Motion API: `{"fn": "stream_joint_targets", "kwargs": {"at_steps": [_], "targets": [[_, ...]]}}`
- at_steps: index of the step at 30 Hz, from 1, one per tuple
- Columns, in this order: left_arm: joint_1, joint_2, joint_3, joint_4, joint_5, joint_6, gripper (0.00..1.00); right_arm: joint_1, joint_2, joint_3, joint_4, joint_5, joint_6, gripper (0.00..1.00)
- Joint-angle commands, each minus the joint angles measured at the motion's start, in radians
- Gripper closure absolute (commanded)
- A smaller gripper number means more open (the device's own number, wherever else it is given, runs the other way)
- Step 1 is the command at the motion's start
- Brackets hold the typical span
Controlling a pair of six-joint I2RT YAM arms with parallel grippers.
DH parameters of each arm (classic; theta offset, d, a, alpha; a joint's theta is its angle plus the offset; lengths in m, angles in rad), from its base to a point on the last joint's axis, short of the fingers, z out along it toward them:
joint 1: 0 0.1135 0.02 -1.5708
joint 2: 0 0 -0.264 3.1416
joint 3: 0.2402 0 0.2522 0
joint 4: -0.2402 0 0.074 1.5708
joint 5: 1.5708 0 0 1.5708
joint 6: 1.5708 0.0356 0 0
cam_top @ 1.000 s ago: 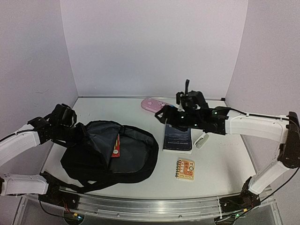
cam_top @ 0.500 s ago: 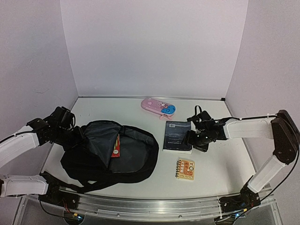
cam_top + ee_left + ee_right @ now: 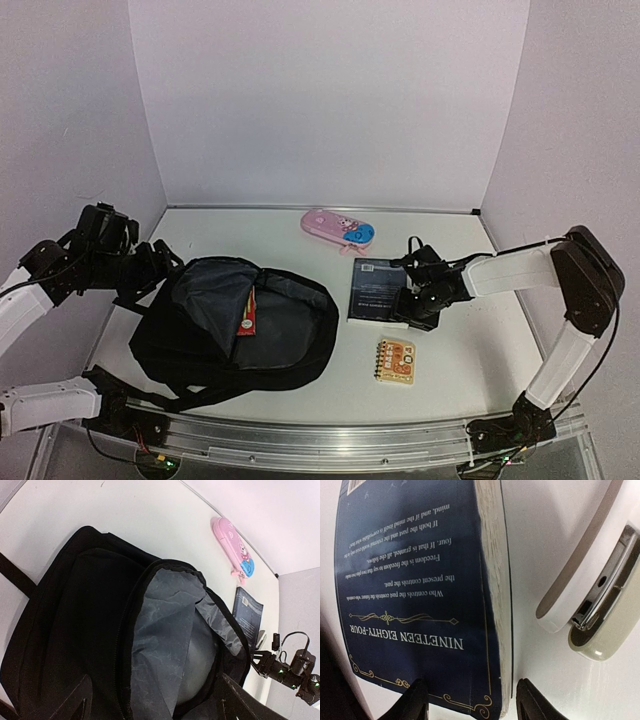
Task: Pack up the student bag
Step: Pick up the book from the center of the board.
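The bag (image 3: 300, 355) lies unzipped on the left of the desk (image 3: 470, 340). The left fingers (image 3: 75, 702), at its upper left, are spread and hold nothing. The right fingers (image 3: 415, 700) stand apart astride the right edge of the book (image 3: 378, 288). I think they should take the whole thickness before lifting.

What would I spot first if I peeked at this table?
The big black fabric backpack grabs your eye first: it lies on the left of the table, unzipped, with its grey lining showing. Right of it lies a dark-blue paperback book, with the robot's right hand open astride its right edge. At the back sits a pink pencil case.
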Motion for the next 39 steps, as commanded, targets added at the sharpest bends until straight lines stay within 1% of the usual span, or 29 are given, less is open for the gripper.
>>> {"fn": "stream_joint_targets", "kwargs": {"at_steps": [1, 5, 8, 10, 13, 14, 15, 19, 24, 29, 34, 39], "targets": [[0.005, 0.013, 0.074, -0.012, 0.013, 0.042, 0.14, -0.005, 0.038, 0.019, 0.023, 0.007, 0.020, 0.47], [0.005, 0.041, 0.091, -0.008, 0.018, 0.056, 0.13, -0.006, 0.064, 0.012, 0.036, 0.012, 0.038, 0.55], [0.004, 0.056, 0.099, 0.009, 0.071, 0.073, 0.11, -0.006, 0.065, 0.011, 0.046, 0.008, 0.053, 0.68], [0.005, 0.070, 0.102, 0.066, 0.153, 0.126, 0.09, -0.006, 0.052, 0.008, 0.053, 0.008, 0.061, 0.81], [0.005, 0.099, 0.111, 0.111, 0.243, 0.163, 0.07, -0.005, 0.020, -0.001, 0.074, 0.003, 0.084, 0.97], [0.005, 0.113, 0.116, 0.124, 0.260, 0.170, 0.07, -0.006, 0.004, -0.004, 0.083, -0.005, 0.092, 0.99], [0.005, 0.126, 0.120, 0.137, 0.277, 0.174, 0.06, -0.005, -0.013, -0.008, 0.091, -0.013, 0.102, 1.00], [0.003, 0.165, 0.140, 0.215, 0.351, 0.178, 0.06, -0.006, -0.118, -0.028, 0.136, -0.036, 0.161, 1.00], [0.001, 0.206, 0.176, 0.337, 0.423, 0.168, 0.06, -0.005, -0.300, -0.044, 0.182, -0.035, 0.233, 1.00], [-0.014, 0.270, 0.197, 0.476, 0.487, 0.131, 0.06, -0.006, -0.450, -0.025, 0.228, -0.062, 0.250, 1.00], [-0.083, 0.350, 0.214, 0.605, 0.514, 0.081, 0.06, -0.005, -0.530, 0.014, 0.328, -0.144, 0.247, 1.00], [-0.175, 0.444, 0.238, 0.735, 0.521, 0.016, 0.06, 0.018, -0.548, 0.091, 0.418, -0.207, 0.199, 1.00]]}}
